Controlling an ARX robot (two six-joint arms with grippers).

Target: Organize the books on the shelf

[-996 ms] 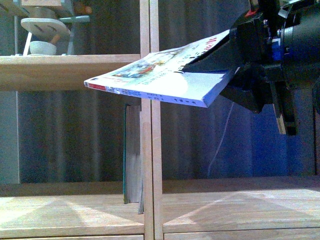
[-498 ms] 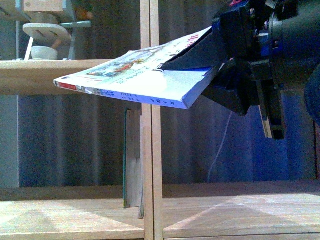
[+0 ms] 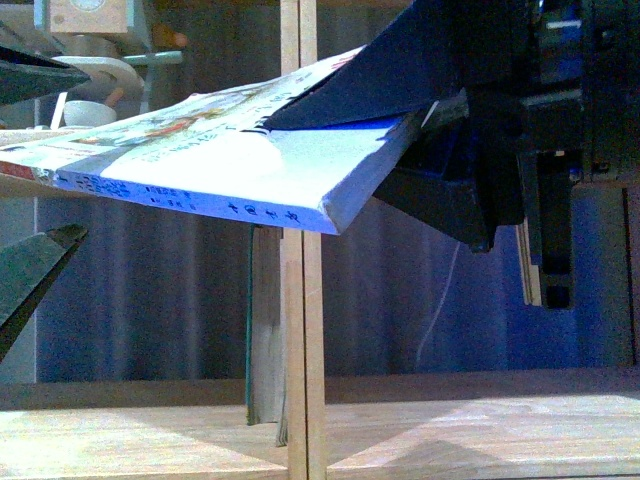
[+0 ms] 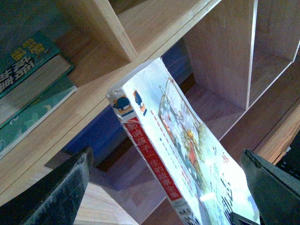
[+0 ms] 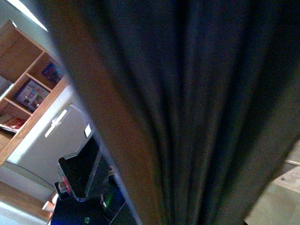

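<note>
Across the front of the central divider (image 3: 301, 340) of the shelf (image 3: 470, 425), the white illustrated paperback (image 3: 200, 160) hangs almost flat, with its end to the right of the divider tipped up. The right end effector (image 3: 340, 150) is clenched on that raised end. The left end effector (image 4: 166, 157) is spread wide, fingers either side of the other end, not touching it. The teal book (image 3: 262, 320) stands upright against the divider's left face.
</note>
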